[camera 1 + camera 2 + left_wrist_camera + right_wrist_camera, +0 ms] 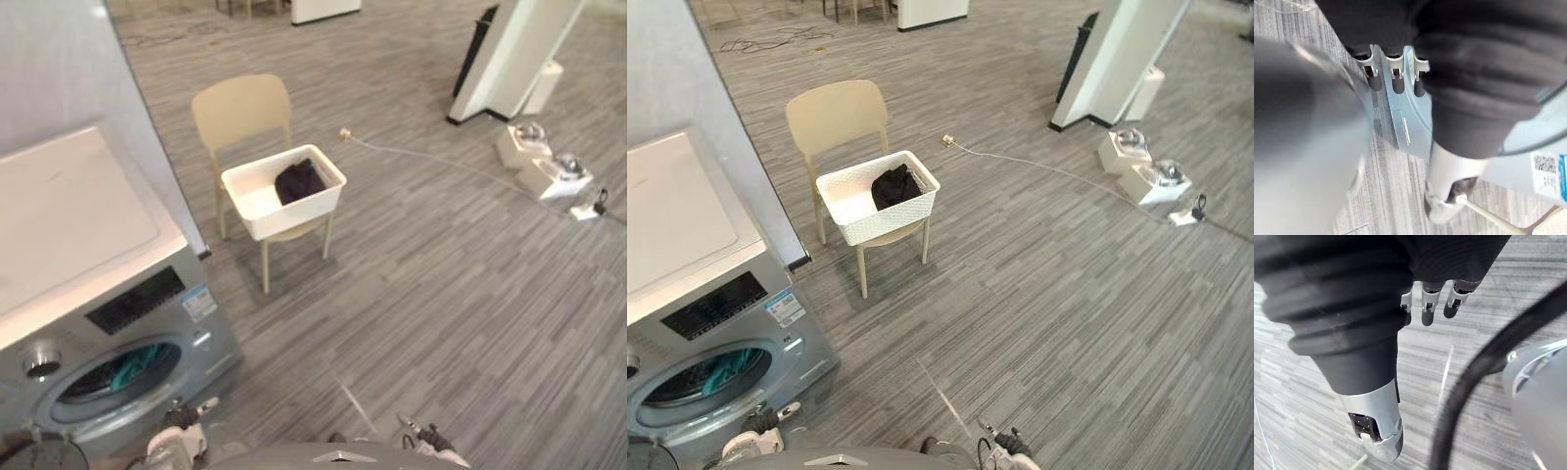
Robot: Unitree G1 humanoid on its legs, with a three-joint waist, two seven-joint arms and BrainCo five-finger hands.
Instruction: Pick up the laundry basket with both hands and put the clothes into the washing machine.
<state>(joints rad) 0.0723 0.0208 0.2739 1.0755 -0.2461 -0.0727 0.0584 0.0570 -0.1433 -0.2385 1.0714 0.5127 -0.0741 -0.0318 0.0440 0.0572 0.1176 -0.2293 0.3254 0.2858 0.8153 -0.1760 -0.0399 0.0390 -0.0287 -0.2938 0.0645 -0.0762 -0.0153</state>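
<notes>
A white laundry basket [294, 208] stands on the seat of a beige chair [242, 110], some way ahead of me. Dark clothes [299, 181] lie in its right half. The grey washing machine [147, 304] stands at my lower left, and teal and dark cloth shows through its round opening [122, 370]. My left hand [174, 436] hangs low by the machine's front, with fingers [1393, 81] relaxed and holding nothing. Over bare floor my right hand [431, 441] hangs low too, its fingers [1430, 303] and thumb [1376, 428] loose around nothing.
A grey wall panel [147, 137] rises between the machine and the chair. A thin cable [431, 162] runs across the striped floor to white devices [544, 166] at the right. A white pillar [509, 59] stands at the back right.
</notes>
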